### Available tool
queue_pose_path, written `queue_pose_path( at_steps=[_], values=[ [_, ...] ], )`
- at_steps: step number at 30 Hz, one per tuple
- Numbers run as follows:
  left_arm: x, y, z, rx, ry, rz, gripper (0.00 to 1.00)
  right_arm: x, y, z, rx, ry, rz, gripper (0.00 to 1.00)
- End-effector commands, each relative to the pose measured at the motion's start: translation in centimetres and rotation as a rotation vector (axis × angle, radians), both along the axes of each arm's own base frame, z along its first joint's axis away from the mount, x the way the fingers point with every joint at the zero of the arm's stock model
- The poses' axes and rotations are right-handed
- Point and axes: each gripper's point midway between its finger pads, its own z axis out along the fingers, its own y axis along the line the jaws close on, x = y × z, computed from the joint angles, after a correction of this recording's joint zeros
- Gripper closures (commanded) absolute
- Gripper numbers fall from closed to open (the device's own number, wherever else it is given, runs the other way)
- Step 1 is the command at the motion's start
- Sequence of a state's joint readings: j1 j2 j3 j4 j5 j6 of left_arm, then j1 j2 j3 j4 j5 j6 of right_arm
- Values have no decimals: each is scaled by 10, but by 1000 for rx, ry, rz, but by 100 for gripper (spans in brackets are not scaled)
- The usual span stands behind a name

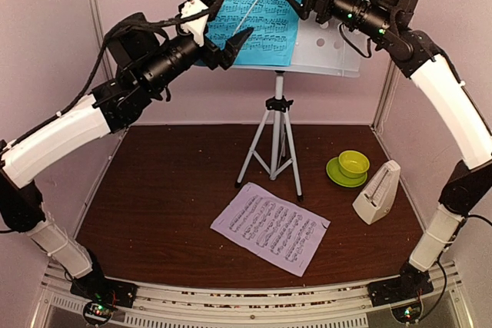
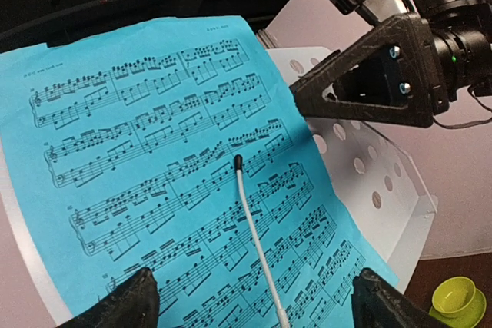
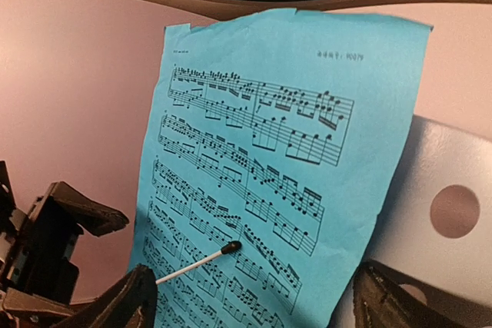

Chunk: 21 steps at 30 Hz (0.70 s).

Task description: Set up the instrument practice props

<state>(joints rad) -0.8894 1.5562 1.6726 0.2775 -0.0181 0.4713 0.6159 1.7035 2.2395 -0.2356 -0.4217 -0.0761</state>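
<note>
Cyan paper music sheet [image 1: 250, 5]: leaning on pale perforated stand desk [image 1: 338, 55].
Grippers: left gripper [image 2: 255, 305], right gripper [image 3: 257, 299] both spread, empty.
Risk: a brushing finger could slide the loose sheet off.

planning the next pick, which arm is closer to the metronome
Right. The right arm rises just beside the metronome; the left arm stands across the table. Left fingers and right fingers are both up at the blue sheet on the stand.

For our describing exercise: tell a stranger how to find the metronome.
Look at the brown table, on its right side past the tripod stand. Next to the green cup stands the metronome: the only cream pyramid, taller than the cup.
</note>
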Motion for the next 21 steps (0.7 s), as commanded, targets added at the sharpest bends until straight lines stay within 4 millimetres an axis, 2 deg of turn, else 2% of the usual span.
queue_pose_path(
  at_steps=[1,3,10,14,18,21],
  values=[
    [-29,34,22,-67,0,-15,10,-23,-33,37,86,-57,-72,8],
    [-33,43,14,-67,35,-12,10,-27,-39,38,91,-51,-84,6],
    [-44,70,-37,-19,208,11,10,-50,-63,34,123,11,-97,3],
    [-48,87,-80,-4,331,39,10,-66,-65,11,146,104,-38,6],
    [-52,98,-116,1,439,50,9,-83,-71,-25,119,187,-23,7],
    [-55,100,-143,13,522,44,9,-94,-73,-62,73,265,-15,9]
  ],
)
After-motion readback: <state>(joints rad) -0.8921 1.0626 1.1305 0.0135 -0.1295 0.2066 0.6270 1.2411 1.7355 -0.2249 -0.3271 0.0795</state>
